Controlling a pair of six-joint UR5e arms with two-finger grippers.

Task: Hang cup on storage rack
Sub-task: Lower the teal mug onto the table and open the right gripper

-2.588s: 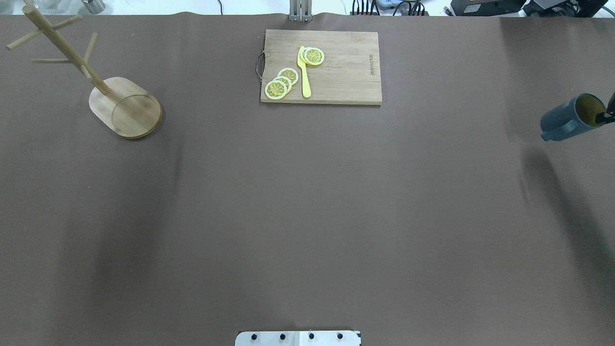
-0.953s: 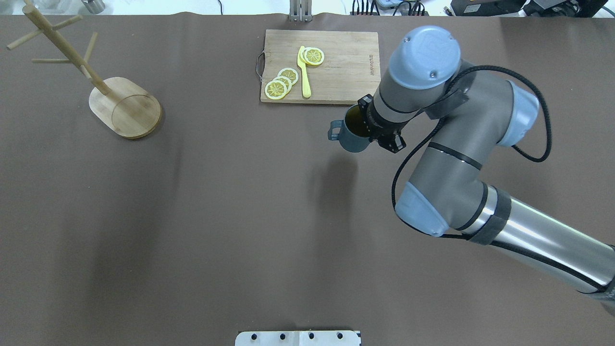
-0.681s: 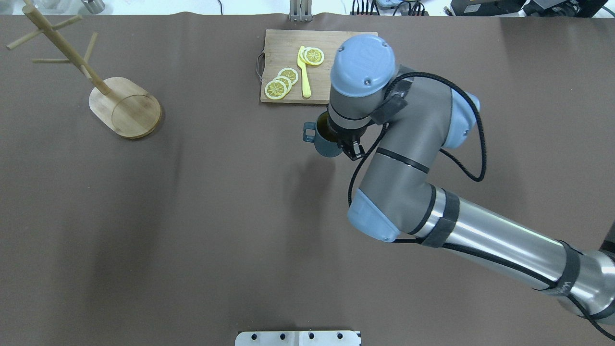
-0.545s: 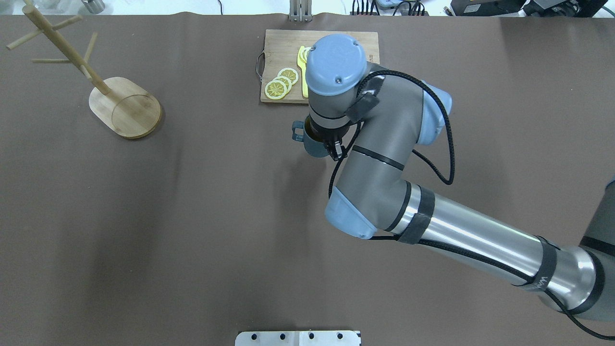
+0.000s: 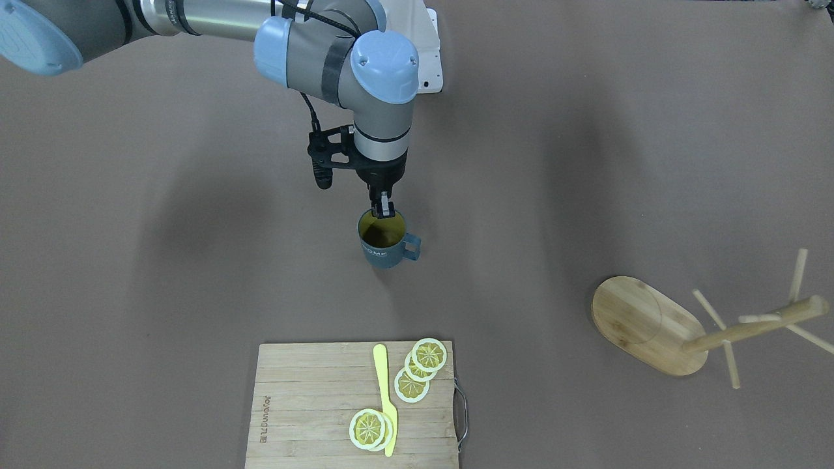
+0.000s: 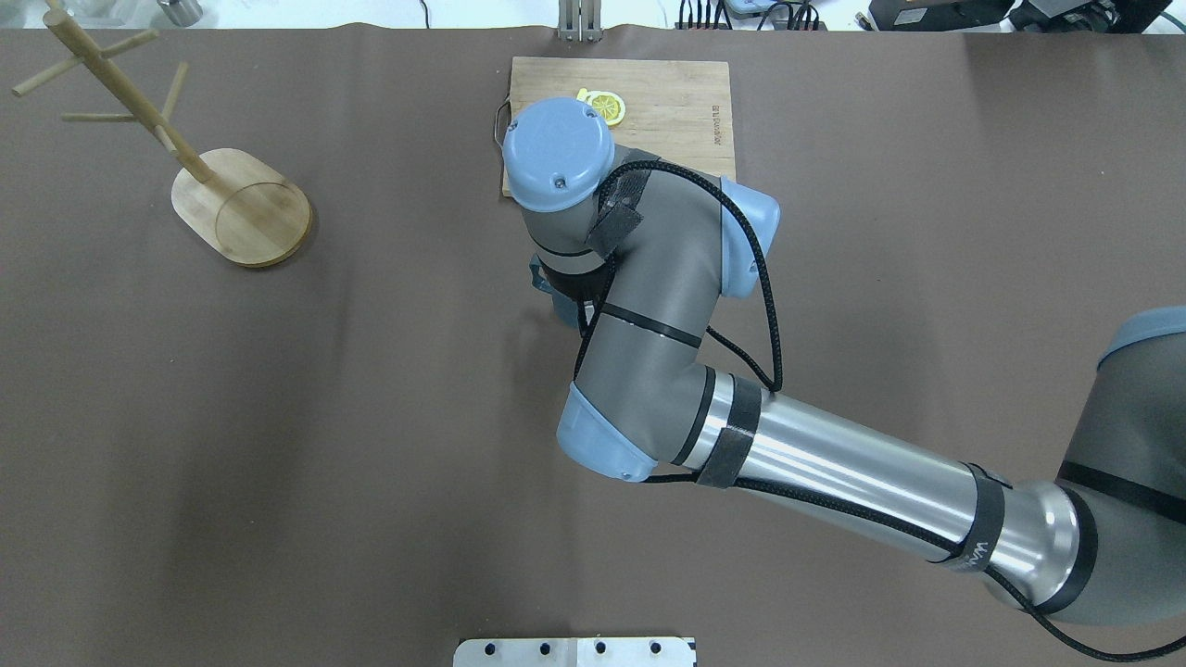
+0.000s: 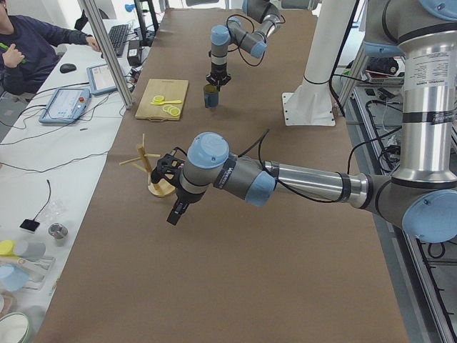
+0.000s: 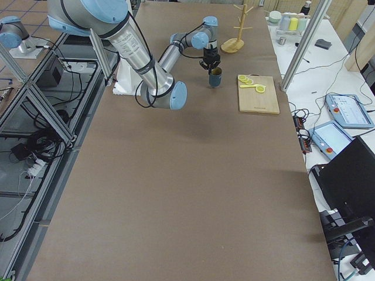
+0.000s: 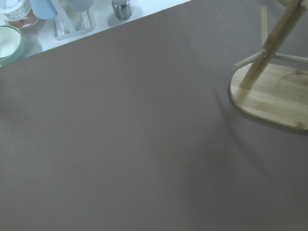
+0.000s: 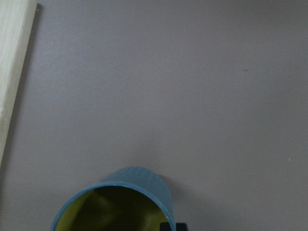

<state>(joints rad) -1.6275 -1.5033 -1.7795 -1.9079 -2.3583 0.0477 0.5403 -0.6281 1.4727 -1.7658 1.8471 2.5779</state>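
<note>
The cup (image 5: 384,248), dark teal with a yellow inside, hangs upright from my right gripper (image 5: 383,211), which is shut on its rim at the side nearest the robot, handle toward the storage rack. It is low over the table in front of the cutting board; I cannot tell if it touches. In the overhead view only the cup's handle (image 6: 537,274) and part of its side show beneath the wrist. The right wrist view shows the cup's rim (image 10: 115,199). The storage rack (image 5: 651,326) (image 6: 241,208) stands far off at the table's far left. My left gripper (image 7: 177,211) hovers near the rack; I cannot tell its state.
A wooden cutting board (image 5: 313,404) (image 6: 686,102) with lemon slices (image 5: 420,368) and a yellow knife (image 5: 386,397) lies just beyond the cup. Bare brown table lies between cup and rack. Containers (image 9: 43,14) stand past the table's far edge, toward the left.
My right arm has carried the cup from the table's right edge leftward to the middle, in front of the cutting board, keeping it upright. The rack and board have not moved.
</note>
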